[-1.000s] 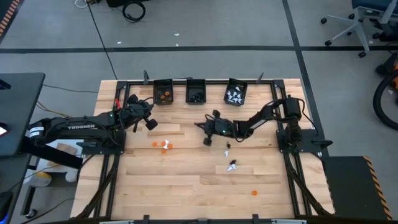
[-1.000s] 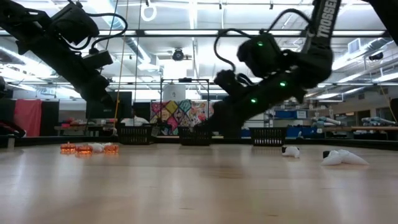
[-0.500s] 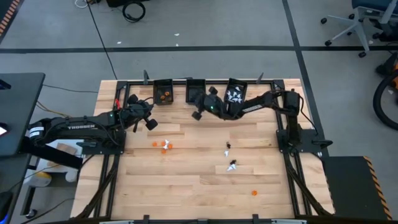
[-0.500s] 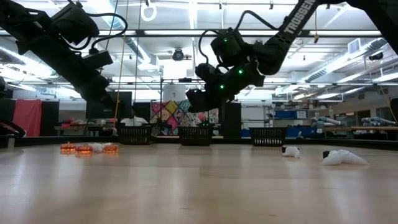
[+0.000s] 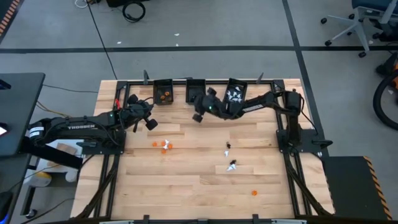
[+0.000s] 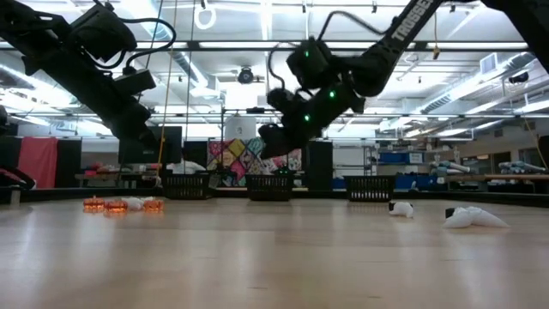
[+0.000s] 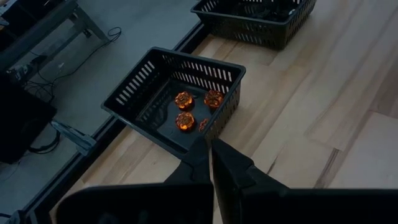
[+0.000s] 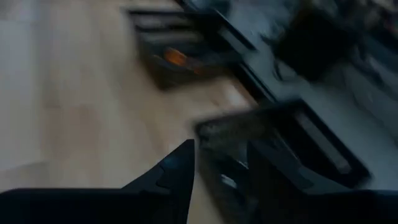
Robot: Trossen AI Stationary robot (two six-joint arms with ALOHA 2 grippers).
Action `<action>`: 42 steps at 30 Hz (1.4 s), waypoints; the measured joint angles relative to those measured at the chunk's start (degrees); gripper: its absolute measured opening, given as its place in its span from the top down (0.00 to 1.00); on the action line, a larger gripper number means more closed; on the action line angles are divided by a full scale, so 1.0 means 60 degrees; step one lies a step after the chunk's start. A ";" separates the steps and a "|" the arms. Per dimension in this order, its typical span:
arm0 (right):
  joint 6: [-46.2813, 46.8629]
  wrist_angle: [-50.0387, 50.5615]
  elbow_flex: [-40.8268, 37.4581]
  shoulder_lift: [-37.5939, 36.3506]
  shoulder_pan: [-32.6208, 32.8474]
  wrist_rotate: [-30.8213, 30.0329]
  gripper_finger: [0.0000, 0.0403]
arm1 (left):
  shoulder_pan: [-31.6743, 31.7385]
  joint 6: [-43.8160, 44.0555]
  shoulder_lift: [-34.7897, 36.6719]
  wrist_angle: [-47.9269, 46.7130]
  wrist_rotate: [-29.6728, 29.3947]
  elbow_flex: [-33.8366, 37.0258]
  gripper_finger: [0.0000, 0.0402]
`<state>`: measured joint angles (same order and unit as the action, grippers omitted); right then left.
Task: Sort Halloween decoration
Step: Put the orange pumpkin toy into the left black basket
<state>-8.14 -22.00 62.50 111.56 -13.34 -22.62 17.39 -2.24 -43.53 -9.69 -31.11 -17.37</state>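
Left wrist: bin's orange trinkets

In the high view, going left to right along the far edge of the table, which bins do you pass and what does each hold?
Left bin holding orange trinkets → middle bin, its contents dark and hard to make out, with the right gripper just beside it → right bin holding white trinkets.
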 joint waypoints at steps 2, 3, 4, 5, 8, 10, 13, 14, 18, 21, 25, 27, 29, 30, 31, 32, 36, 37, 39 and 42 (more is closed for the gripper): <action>-0.0536 -0.0225 0.0011 -0.0005 0.0434 -0.0031 0.62 | 0.0000 0.0001 0.0000 0.0000 0.0004 0.0000 1.00; -0.0729 -0.0312 0.0011 -0.0005 0.0639 0.0027 0.63 | 0.0000 0.0009 -0.0001 0.0000 0.0004 0.0000 1.00; -0.0815 -0.0425 0.0011 -0.0005 0.0828 0.0257 0.63 | 0.0000 0.0030 0.0000 0.0004 0.0004 0.0000 1.00; -0.0821 -0.0577 0.0011 -0.0005 0.0986 0.0538 0.63 | 0.0000 0.0029 0.0000 0.0004 0.0003 0.0000 1.00; -0.0225 -0.0763 0.0011 -0.0005 0.1341 0.1611 0.63 | 0.0000 0.0048 0.0000 0.0018 0.0004 0.0000 1.00; 0.0248 -0.0761 0.0011 -0.0005 0.1520 0.2116 0.62 | 0.0000 0.0052 0.0000 0.0028 0.0004 0.0000 1.00; 0.0791 -0.0872 0.0011 0.0088 0.1787 0.2477 0.61 | 0.0000 0.0076 0.0000 0.0108 0.0004 0.0000 1.00; 0.0971 -0.0975 0.0014 0.0150 0.1873 0.2547 0.61 | 0.0000 0.0095 -0.0003 0.0142 0.0004 0.0000 1.00; 0.1556 -0.1518 0.0184 0.0870 0.2256 0.2785 0.56 | 0.0000 0.0117 -0.0004 0.0310 0.0004 0.0000 1.00; 0.1610 -0.1486 0.0773 0.1662 0.2492 0.2796 0.51 | 0.0000 0.0090 0.0000 0.0416 0.0011 0.0000 1.00; 0.1599 -0.1579 0.1715 0.2549 0.2660 0.2965 0.46 | 0.0000 0.0032 -0.0004 0.0431 0.0015 0.0000 1.00; 0.1607 -0.1566 0.2146 0.2962 0.2670 0.3260 0.44 | 0.0000 0.0022 -0.0004 0.0408 0.0013 0.0000 1.00; 0.1617 -0.1510 0.2476 0.3320 0.2670 0.3428 0.43 | 0.0000 0.0001 -0.0001 0.0396 0.0011 0.0000 1.00; 0.1620 -0.1548 0.2638 0.3474 0.2666 0.3467 0.42 | 0.0000 -0.0002 -0.0004 0.0372 0.0014 0.0000 1.00; 0.1613 -0.1511 0.2751 0.3616 0.2665 0.3470 0.42 | 0.0000 -0.0010 -0.0004 0.0338 0.0011 0.0000 1.00; 0.1610 -0.1579 0.2913 0.3780 0.2658 0.3471 0.42 | 0.0000 -0.0010 -0.0004 0.0335 0.0011 0.0000 1.00; 0.1579 -0.1503 0.3121 0.4216 0.2659 0.3639 0.43 | 0.0000 -0.0007 -0.0004 0.0294 0.0011 0.0000 1.00; 0.1581 -0.1663 0.3169 0.4323 0.2663 0.3641 0.43 | 0.0000 -0.0005 -0.0004 0.0299 0.0011 0.0000 1.00; 0.1582 -0.1672 0.3157 0.4395 0.2649 0.3641 0.44 | 0.0000 -0.0002 -0.0004 0.0280 0.0011 0.0000 1.00; 0.1590 -0.1874 0.3160 0.4508 0.2637 0.3636 0.45 | 0.0000 0.0019 -0.0004 0.0242 0.0015 0.0000 1.00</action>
<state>1.40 -33.25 81.46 138.61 2.48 -0.81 17.39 -2.13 -43.55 -8.24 -31.03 -17.37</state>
